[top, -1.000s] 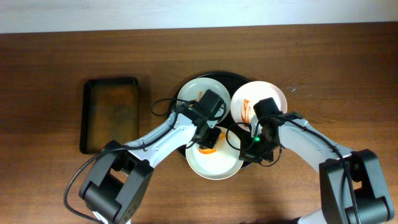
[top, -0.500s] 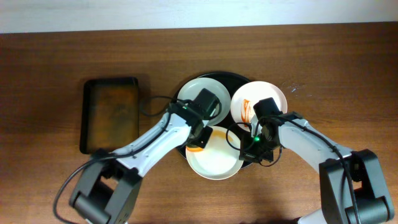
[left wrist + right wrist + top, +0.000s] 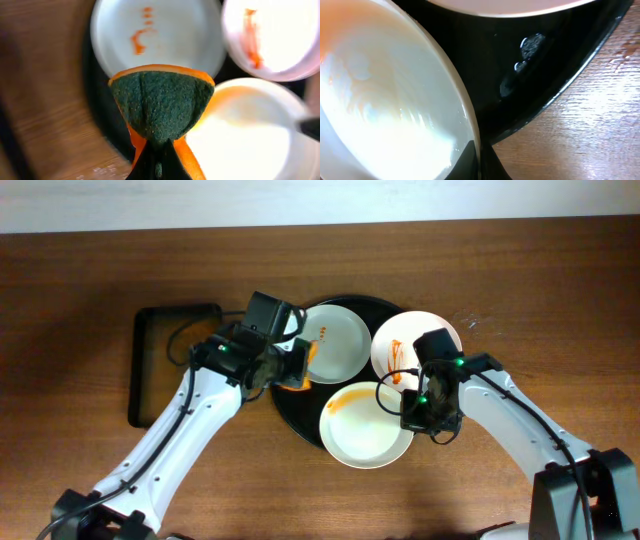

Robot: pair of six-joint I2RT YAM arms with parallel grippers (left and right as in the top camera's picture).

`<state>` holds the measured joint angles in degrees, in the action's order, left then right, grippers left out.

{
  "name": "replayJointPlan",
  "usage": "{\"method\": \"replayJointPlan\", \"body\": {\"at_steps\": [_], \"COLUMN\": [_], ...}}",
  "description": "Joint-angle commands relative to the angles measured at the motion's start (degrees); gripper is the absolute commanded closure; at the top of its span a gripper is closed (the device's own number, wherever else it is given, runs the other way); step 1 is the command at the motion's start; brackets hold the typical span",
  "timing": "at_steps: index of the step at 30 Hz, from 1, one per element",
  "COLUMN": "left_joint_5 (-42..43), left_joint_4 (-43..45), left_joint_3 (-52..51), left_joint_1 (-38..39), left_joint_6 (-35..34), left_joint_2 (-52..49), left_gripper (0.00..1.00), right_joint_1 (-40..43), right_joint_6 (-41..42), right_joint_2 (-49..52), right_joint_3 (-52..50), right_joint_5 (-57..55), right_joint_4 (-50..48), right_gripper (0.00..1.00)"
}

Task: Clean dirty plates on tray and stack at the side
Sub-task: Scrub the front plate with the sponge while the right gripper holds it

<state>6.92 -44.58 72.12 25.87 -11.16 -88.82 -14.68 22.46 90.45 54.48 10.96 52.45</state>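
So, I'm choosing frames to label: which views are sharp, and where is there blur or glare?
Overhead: evenly lit and sharp. Left wrist: the sponge is crisp, the plates behind soft, the table at left blurred. Right wrist: the near plate is washed out by glare; the tray reads clearer.

The left arm and right arm are white with black joints. Each black wrist has looping cables and a green light.
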Motion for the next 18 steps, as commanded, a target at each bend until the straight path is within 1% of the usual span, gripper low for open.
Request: {"method": "replayJointPlan", "body": {"at_steps": [1,5,8,12,18], "left_joint_5": [6.8,7.3,7.28,6.82,7.52], "left_joint_4": [1.2,2.4,2.99,6.71,7.32], "left_joint_3": [-1.2,-1.6,-1.6,-1.6,-1.6], "left_joint_1": [1.75,5.16,8.2,10.51,11.34], "left_joint_6": [0.72,0.96,0.98,0.96,0.92], "left_joint_2": [-0.57,-6.19,-10.08,-10.82,-12.5], "left_gripper": [1.0,1.0,1.0,1.0,1.0], "right_joint_1": [-0.37,-0.35,-0.37,-0.37,-0.37], "right_joint_6": [-1.22,-0.98,-1.01,-1.01,-1.03], "right_joint_2": [-1.11,-1.14,-1.14,-1.18,-1.4], "right_joint_3": [1.11,1.27,3.93,6.58,9.97], "right_joint_5": [-1.81,-6.14,-10.32,-10.8,-11.89], "right_joint_4": [0.74,2.75,7.41,11.1,16.13], "right_gripper": [0.96,0.96,0.96,0.96,0.96]}}
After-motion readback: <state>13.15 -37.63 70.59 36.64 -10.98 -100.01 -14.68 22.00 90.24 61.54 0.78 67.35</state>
